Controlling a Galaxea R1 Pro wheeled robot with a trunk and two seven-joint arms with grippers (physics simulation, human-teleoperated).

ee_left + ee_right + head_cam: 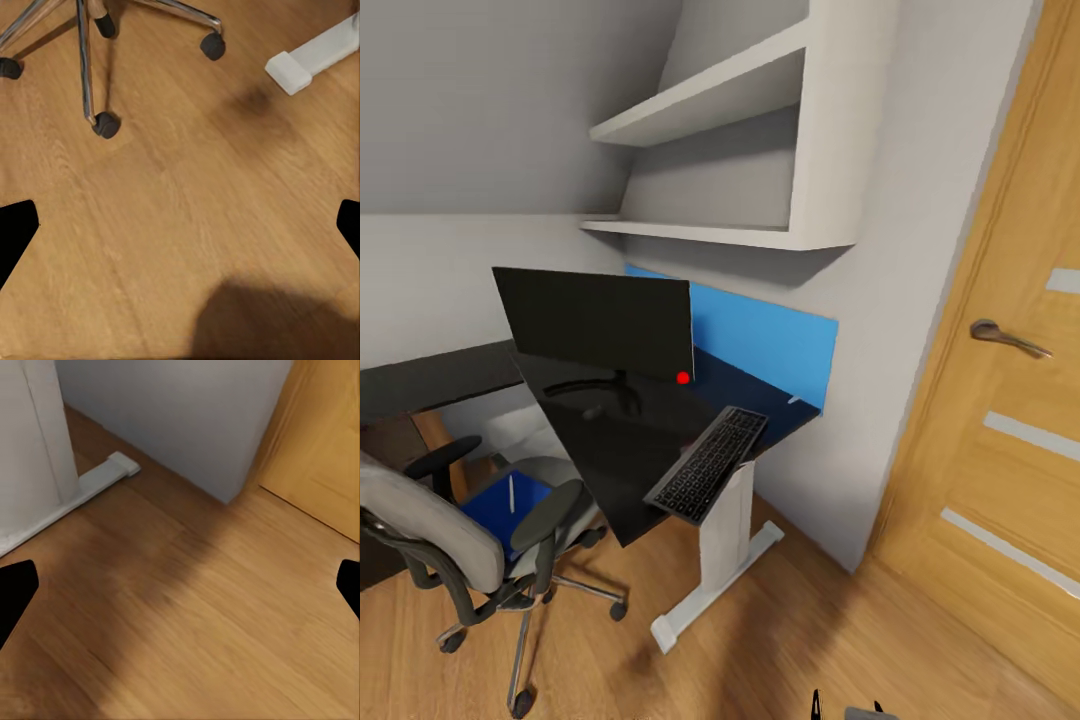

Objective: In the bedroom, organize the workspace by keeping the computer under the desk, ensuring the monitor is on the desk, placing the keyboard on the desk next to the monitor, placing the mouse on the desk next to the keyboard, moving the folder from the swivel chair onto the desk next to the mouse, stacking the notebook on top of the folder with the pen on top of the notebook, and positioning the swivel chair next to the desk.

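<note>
The black monitor (600, 325) stands on the black desk (610, 470). The silver-grey keyboard (710, 463) lies at the desk's front edge, partly overhanging it. A small dark oval by the monitor's foot may be the mouse (592, 411). The grey swivel chair (430, 525) stands left of the desk. The blue folder (495, 505) lies on its seat with the pale pen (512, 493) on top. The computer and the notebook are out of view. My left gripper (180, 225) hangs open over bare floor near the chair's castors (105, 124). My right gripper (180, 592) is open above the floor by the desk's white leg (37, 435).
A wooden door (1000, 400) with a lever handle (1005, 336) fills the right side. White wall shelves (720, 160) hang above the desk, with a blue panel (770, 340) behind it. The white desk foot (705, 590) juts onto the wooden floor (810, 640).
</note>
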